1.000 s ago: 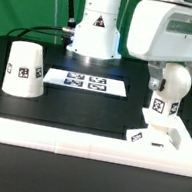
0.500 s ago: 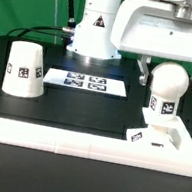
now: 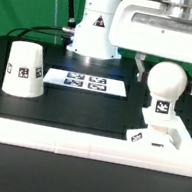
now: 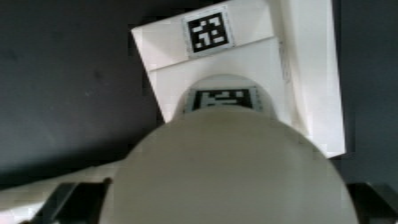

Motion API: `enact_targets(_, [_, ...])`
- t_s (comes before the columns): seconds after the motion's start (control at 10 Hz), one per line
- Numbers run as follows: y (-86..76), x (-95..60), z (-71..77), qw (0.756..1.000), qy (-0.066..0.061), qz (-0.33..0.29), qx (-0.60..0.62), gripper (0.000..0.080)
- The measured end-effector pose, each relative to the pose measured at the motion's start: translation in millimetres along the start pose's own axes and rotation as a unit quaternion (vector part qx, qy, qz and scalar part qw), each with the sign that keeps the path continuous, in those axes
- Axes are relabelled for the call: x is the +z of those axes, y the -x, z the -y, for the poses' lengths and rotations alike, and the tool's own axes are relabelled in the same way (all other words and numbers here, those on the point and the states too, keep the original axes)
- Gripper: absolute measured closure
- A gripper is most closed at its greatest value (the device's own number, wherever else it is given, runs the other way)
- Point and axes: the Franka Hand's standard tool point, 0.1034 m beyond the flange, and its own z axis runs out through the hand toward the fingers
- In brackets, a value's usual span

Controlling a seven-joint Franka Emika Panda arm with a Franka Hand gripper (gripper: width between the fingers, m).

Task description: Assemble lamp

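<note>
The white bulb [image 3: 165,93] stands upright on the flat square base [image 3: 163,142] at the exterior view's right, its round head up and a tag on its neck. My gripper [image 3: 169,80] hangs over it, closed on the round head, one finger against each side of it. In the wrist view the bulb [image 4: 222,160] fills the middle between the dark fingers [image 4: 68,203], and the tagged base [image 4: 267,60] lies beyond it. The tapered shade [image 3: 25,70] stands mouth down at the exterior view's left, far from the gripper.
The marker board [image 3: 86,81] lies flat between the shade and the bulb. A low white wall [image 3: 76,141] runs along the table's front edge and up both sides. The robot's white body [image 3: 95,28] stands at the back.
The gripper has turned at the same height, holding the bulb's round head. The bulb has stayed upright on the base; the shade has not moved.
</note>
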Motion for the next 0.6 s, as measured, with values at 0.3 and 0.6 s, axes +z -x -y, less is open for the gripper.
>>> enact_targets(0.3, [4.9, 0.9, 0.9, 0.988, 0.007, 0.008, 0.153, 0.0219])
enact_targets(0.6, [7.5, 0.8, 0.8, 0.963, 0.005, 0.023, 0.269, 0.0219])
